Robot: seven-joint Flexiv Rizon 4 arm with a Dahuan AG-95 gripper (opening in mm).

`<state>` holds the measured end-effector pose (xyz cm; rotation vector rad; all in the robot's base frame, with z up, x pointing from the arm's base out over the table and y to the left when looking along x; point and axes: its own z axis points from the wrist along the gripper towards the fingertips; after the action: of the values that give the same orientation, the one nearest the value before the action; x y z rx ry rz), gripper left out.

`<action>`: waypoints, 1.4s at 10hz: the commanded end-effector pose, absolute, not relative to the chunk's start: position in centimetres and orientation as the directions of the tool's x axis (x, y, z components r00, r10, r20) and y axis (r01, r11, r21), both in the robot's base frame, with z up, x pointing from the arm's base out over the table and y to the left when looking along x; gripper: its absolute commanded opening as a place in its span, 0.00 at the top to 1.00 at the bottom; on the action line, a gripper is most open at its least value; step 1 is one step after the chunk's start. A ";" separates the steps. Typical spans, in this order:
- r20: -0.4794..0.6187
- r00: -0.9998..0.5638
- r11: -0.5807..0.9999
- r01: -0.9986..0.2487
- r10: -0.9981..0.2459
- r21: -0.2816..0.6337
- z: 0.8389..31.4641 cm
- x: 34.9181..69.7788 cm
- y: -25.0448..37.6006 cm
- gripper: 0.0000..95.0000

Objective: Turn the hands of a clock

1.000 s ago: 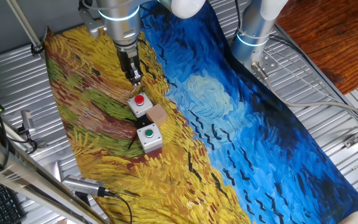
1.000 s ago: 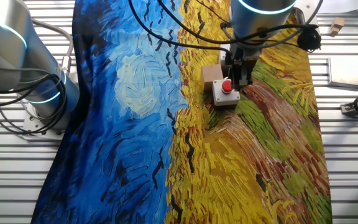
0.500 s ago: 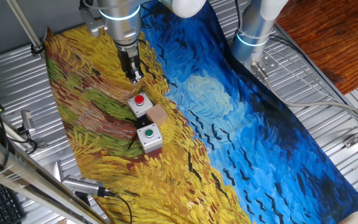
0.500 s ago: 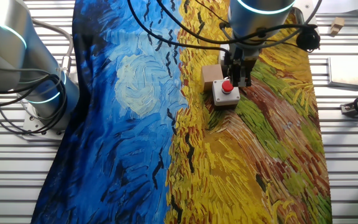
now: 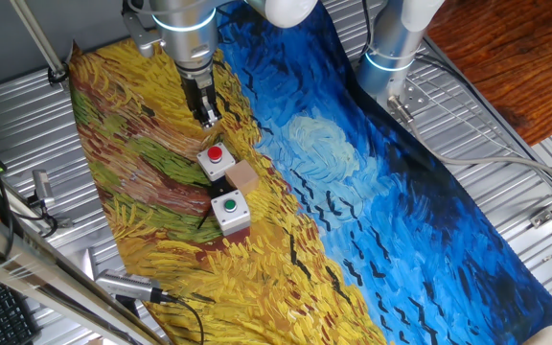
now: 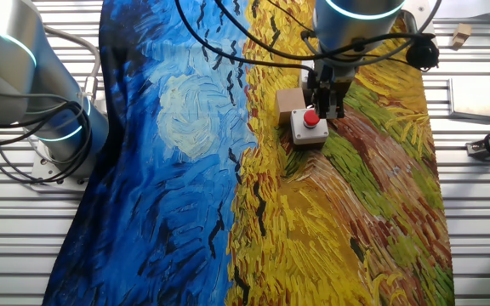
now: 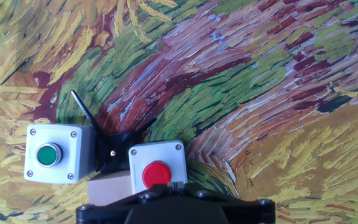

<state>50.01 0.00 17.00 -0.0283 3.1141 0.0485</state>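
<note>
Nearest in one fixed view: green-button grey switch box [image 5: 229,210] on the yellow part of the painted blue-and-yellow cloth [image 5: 381,201] covering the ribbed metal desk [image 5: 516,182].

Just behind it: black clock [image 7: 114,152], between the two boxes, thin black hand slanting away.

Touching the clock, on its right: tan wooden block [image 5: 243,175]. Two black clock hands show in the hand view.

Next farther: red-button grey switch box [image 5: 216,159], just beside the block.

Farthest: end effector [image 5: 206,117], pointing down, above and slightly beyond the red-button box, apart from everything. Black body at the lower edge of the hand view. Open or closed: closed.

Step in hand, judged: approach, nothing contacted yet.

To do it well:
- Shift toward the clock, not the red button directly below.
- Confirm the dial in the hand view before descending.
- Come down vertically, clear of both boxes and the clock hands.
- Rotate about the dial's centre with light contact, to avoid dragging the clock across the cloth.
</note>
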 end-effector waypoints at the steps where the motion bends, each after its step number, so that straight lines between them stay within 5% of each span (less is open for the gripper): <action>1: -0.026 -0.999 0.999 -0.019 -0.018 0.030 17.0 50.0 0.0 1.00; 14: -0.027 -0.998 0.997 -0.066 -0.065 0.027 17.0 50.0 0.0 1.00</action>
<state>49.99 -0.02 17.01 -0.1030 3.1130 0.0425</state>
